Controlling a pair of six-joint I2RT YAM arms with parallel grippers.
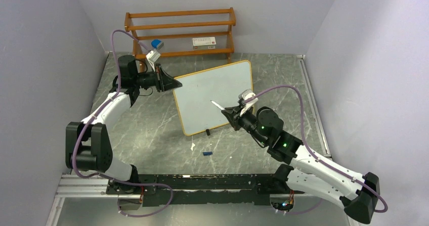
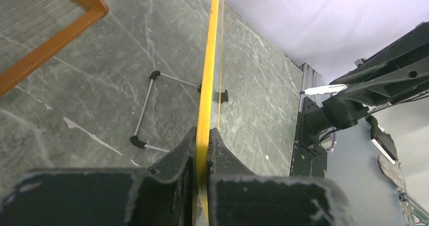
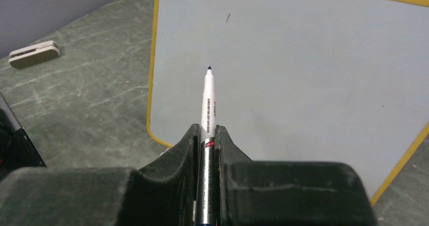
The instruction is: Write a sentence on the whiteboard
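Note:
The whiteboard (image 1: 215, 97) stands tilted on the table, white face with a thin orange-yellow frame. My left gripper (image 1: 174, 83) is shut on its upper left edge. In the left wrist view the yellow frame (image 2: 210, 74) runs straight between that gripper's (image 2: 202, 135) jaws. My right gripper (image 1: 228, 110) is shut on a white marker (image 1: 217, 105). The marker's (image 3: 208, 99) dark tip points at the board's (image 3: 303, 69) face from just in front of the right gripper (image 3: 205, 130). The sentence is not in view; the face shows only a tiny dark mark (image 3: 227, 17).
A brown wooden shelf rack (image 1: 180, 31) stands at the back with a blue-and-white item (image 1: 157, 44) and a white box (image 1: 205, 42). A blue cap (image 1: 207, 153) and a small beige piece (image 3: 34, 54) lie on the table. A wire stand (image 2: 146, 109) props the board from behind.

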